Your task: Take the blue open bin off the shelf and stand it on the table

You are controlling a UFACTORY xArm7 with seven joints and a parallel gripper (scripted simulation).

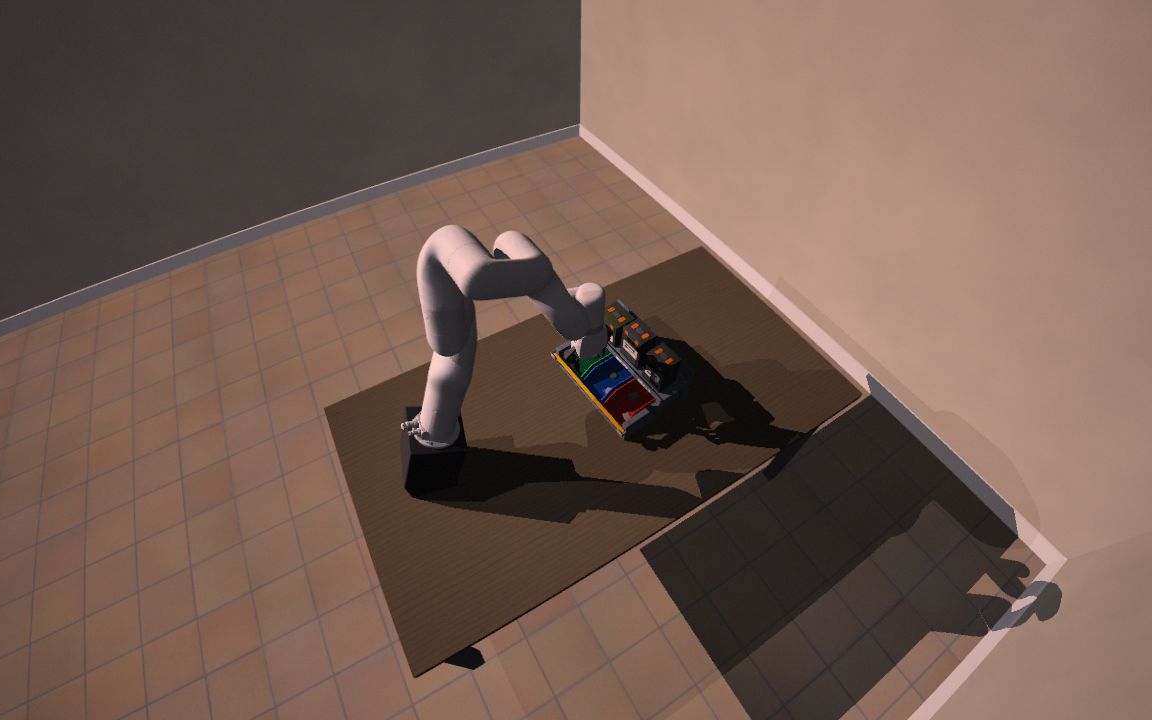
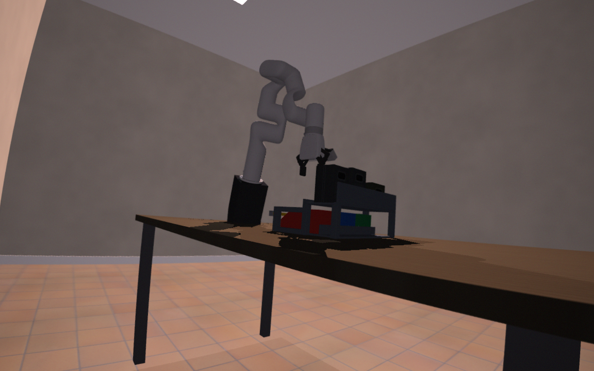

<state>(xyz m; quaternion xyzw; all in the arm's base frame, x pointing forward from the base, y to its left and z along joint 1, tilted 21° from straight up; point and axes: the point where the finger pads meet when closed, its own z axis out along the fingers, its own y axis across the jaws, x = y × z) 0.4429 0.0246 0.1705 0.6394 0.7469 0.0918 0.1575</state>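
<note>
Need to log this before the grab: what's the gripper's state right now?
Gripper: open wide, holding nothing, above the shelf; blue bin untouched.

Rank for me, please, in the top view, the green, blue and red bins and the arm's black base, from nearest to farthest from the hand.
1. Green bin, just beneath the open hand, at the shelf's far end.
2. Blue bin, the middle one.
3. Red bin, at the shelf's near end.
4. Black base, at the table's left edge.

A white robot arm bends over a shelf on the table. Green, blue and red bins sit side by side.
</note>
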